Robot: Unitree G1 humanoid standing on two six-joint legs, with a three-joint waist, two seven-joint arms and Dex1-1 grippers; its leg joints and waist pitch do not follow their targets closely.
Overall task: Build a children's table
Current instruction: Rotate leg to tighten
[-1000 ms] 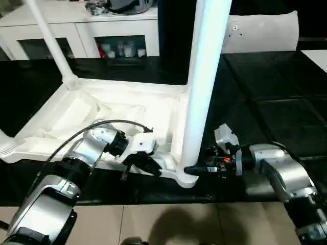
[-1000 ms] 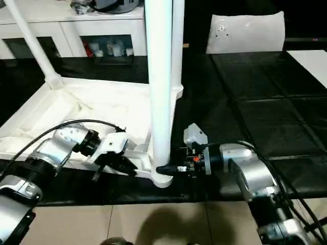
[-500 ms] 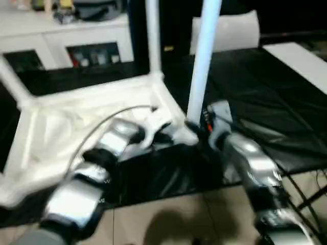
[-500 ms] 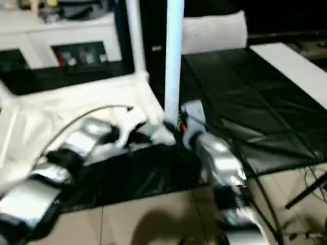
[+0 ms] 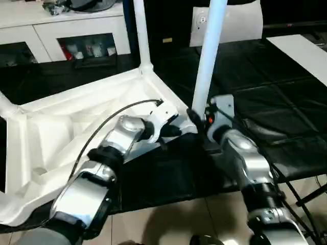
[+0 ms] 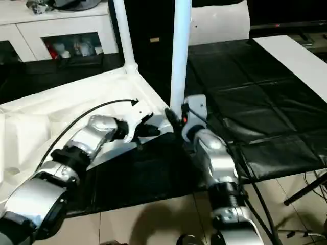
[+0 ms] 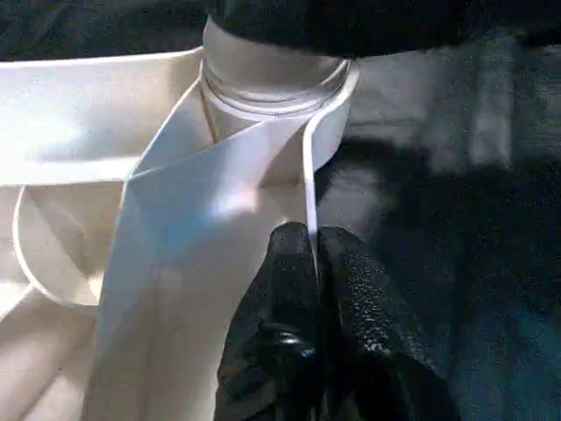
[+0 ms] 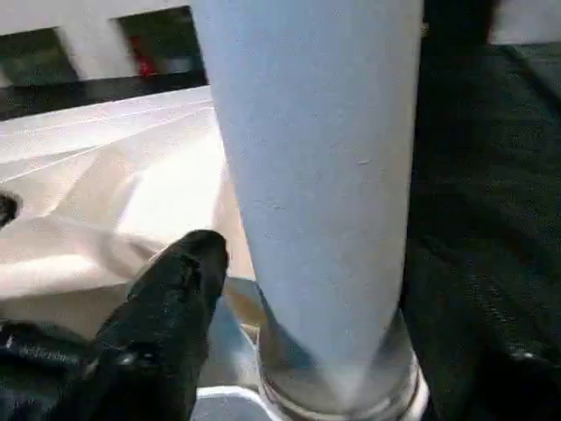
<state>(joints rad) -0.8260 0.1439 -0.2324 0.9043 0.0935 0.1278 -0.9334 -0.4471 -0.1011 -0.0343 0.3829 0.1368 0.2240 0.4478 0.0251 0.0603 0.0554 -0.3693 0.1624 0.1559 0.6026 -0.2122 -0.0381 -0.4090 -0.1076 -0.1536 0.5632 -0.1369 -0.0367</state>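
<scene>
No text, label, brand, number or sign can be read anywhere in these views.

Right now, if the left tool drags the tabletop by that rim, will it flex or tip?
Probably a little flex: the left tool is shut on a thin rim wall of the tabletop. The ribbed underside should keep it fairly stiff. It lies flat on its broad face, so a drag should slide or turn it rather than tip it.
</scene>
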